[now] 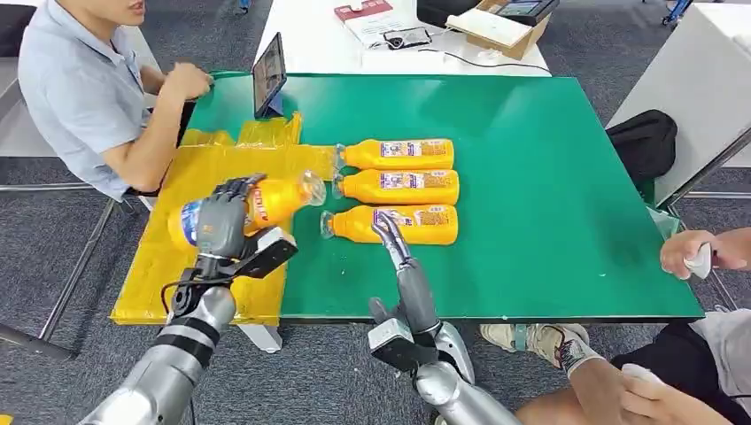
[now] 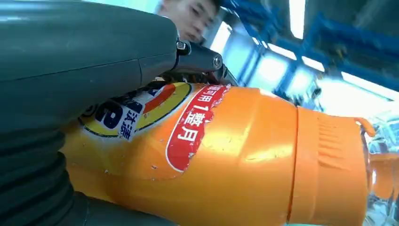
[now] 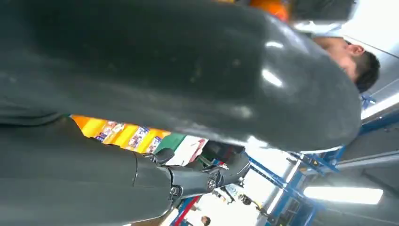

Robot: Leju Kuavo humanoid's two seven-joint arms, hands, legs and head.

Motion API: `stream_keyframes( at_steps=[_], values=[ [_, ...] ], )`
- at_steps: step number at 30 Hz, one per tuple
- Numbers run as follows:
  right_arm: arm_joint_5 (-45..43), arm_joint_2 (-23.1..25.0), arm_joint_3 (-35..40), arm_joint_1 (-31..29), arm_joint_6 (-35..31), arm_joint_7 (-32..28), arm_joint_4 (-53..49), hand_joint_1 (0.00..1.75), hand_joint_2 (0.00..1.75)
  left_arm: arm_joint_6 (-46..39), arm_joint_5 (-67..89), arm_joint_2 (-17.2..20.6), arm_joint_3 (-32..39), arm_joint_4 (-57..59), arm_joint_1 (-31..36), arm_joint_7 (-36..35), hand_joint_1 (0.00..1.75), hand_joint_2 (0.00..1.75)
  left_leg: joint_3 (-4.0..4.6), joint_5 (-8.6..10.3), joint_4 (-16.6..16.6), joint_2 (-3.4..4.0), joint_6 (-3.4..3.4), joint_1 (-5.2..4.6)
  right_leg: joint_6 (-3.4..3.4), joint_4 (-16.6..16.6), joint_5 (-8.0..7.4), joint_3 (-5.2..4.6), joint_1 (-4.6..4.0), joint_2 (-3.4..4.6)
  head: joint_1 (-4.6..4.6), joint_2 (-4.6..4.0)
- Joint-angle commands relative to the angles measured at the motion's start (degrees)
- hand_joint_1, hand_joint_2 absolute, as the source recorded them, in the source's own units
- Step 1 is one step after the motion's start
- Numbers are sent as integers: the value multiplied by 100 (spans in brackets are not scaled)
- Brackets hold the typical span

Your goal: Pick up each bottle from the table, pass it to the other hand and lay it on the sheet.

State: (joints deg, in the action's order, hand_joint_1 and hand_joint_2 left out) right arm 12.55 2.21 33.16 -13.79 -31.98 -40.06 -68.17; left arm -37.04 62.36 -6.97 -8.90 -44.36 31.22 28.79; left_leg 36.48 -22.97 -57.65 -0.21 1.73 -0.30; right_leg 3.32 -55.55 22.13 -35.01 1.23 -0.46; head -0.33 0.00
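Orange bottle in the grey left hand, its label red, yellow and blue with white lettering! Under it, a glossy yellow sheet on a deep green table. Three more orange bottles carry purple-and-white labels, clear caps. Right hand dark grey, arms silver with black bands.

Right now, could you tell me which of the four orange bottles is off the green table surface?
The bottle gripped by the left hand over the yellow sheet; the other three lie in a row on the green.
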Motion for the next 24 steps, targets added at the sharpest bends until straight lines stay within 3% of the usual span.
stream_keyframes(
  at_steps=[1, 7, 12, 21, 24],
  values=[
    [-112, -97, 217, -214, 32, 6, 30, 0, 0, 887, 611, 298, -905, 2074, 1188, -692, 175, 175, -32, -21, -8, 6, -16, 12, -21, -6, 18, 31, -12, 7, 0, 0],
    [-118, -116, 199, -204, 35, 6, -9, 0, 0, 1835, 831, 369, -1079, 2508, 1550, -1165, 175, 175, -10, -8, -4, 4, -9, 8, -12, -4, 7, 8, -8, 4, 2, 0],
    [-93, -115, 221, -190, 42, 6, -34, 0, 0, 2063, 1015, 431, -1218, 2581, 1627, -1424, 175, 175, -18, -16, -10, 11, -12, 13, -16, -7, 12, 16, -12, 12, 2, 0],
    [-85, -137, 275, -202, 56, 6, -50, 0, 0, 2465, 1078, 502, -1310, 2667, 1683, -1347, 175, 175, -11, -11, -6, 7, -10, 10, -13, -5, 9, 10, -9, 7, 2, 0],
    [-93, -150, 276, -209, 50, 6, -40, 0, 0, 2745, 1037, 538, -1300, 2733, 1694, -1283, 162, 175, -8, -7, -3, 7, -8, 7, -10, -3, 5, 5, -7, 8, 2, 0]
  ],
)
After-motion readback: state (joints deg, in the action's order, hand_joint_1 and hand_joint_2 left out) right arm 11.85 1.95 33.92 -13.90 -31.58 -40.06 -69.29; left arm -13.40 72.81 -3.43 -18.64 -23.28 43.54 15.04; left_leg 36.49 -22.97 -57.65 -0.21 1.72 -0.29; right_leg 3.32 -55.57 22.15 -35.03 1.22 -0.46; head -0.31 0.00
